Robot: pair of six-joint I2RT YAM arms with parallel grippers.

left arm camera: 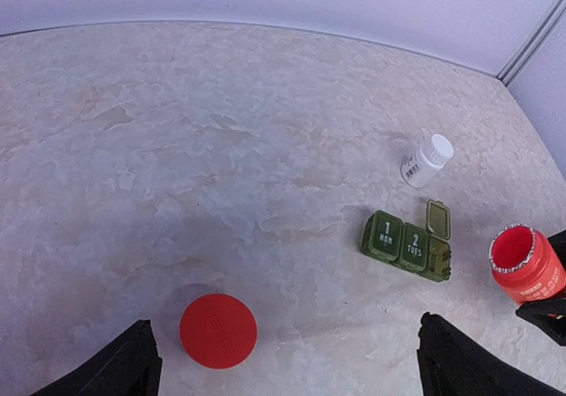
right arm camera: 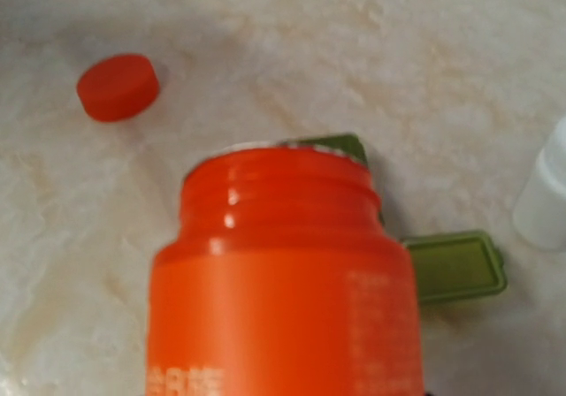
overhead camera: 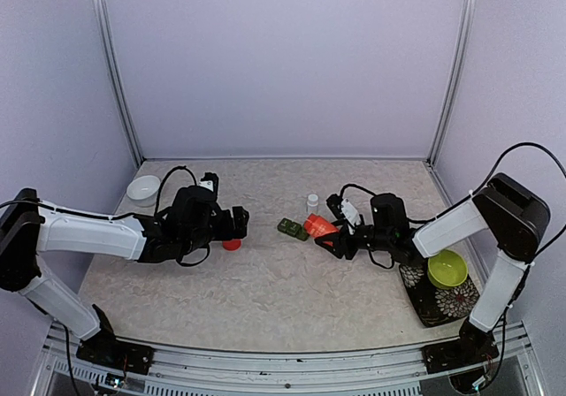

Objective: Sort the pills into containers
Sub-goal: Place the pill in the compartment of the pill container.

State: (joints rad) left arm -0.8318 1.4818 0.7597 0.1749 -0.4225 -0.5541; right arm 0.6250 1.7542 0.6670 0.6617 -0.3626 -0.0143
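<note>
The dark green pill box (left arm camera: 405, 246) lies mid-table, two lids closed and its right-end lid (left arm camera: 438, 219) flipped open. My right gripper (overhead camera: 340, 237) is shut on the uncapped red-orange bottle (right arm camera: 283, 281), which tilts with its mouth over the pill box (right arm camera: 340, 146) beside the open lid (right arm camera: 455, 263). The bottle's red cap (left arm camera: 218, 330) lies flat on the table to the left. My left gripper (left arm camera: 287, 369) hovers open just above the cap with nothing between its fingers (left arm camera: 124, 369). No pills are in view.
A small white bottle (left arm camera: 428, 159) stands just behind the pill box. There is a white bowl (overhead camera: 143, 188) at the back left. On a patterned mat (overhead camera: 423, 300) at the right sits a lime-green bowl (overhead camera: 447, 268).
</note>
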